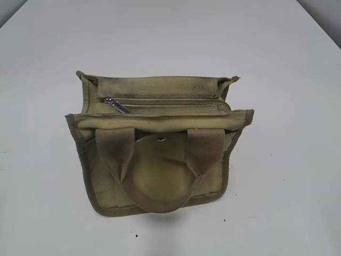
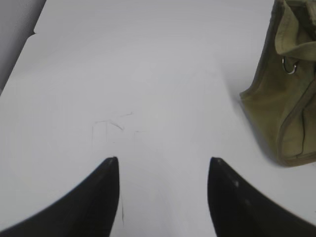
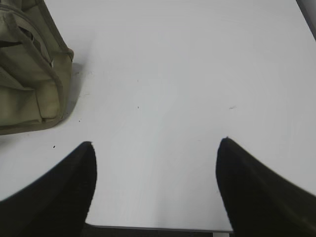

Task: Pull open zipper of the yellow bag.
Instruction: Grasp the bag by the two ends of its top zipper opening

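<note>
The yellow bag (image 1: 160, 154) stands mid-table, its front flap and two webbing handles facing the exterior camera. Along its top panel runs the zipper (image 1: 170, 101), with the silver pull tab (image 1: 117, 104) at the left end. Neither arm shows in the exterior view. In the left wrist view, my left gripper (image 2: 163, 160) is open over bare table, with the bag (image 2: 281, 98) off to its right and apart from it. My right gripper (image 3: 157, 143) is open wide, empty, near the table's front edge; the bag (image 3: 29, 74) lies to its upper left.
The white table (image 1: 277, 64) carries only the bag. Its front edge (image 3: 158, 228) shows just below the right gripper. The table's left edge (image 2: 22, 54) is visible in the left wrist view. A metal ring (image 2: 289, 65) hangs on the bag's side.
</note>
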Robot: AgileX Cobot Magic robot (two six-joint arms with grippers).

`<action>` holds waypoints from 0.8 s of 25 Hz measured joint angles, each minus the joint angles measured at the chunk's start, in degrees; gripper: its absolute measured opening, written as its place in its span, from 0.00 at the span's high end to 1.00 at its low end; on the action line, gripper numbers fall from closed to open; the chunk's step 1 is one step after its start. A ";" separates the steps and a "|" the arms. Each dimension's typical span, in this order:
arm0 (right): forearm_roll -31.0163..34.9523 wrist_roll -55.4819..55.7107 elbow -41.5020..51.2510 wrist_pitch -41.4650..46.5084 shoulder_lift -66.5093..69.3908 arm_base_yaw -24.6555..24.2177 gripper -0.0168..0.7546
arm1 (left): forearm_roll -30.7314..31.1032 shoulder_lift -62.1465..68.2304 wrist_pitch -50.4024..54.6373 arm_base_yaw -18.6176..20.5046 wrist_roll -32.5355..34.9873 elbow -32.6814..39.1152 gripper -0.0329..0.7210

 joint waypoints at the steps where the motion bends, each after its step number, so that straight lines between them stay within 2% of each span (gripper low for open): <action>1: 0.00 0.00 0.00 0.00 0.00 0.00 0.22 | 0.00 0.00 0.00 0.00 0.00 0.00 0.38; 20: 0.00 0.00 0.00 0.00 0.00 0.00 0.22 | 0.00 0.00 0.00 0.00 0.00 0.00 0.38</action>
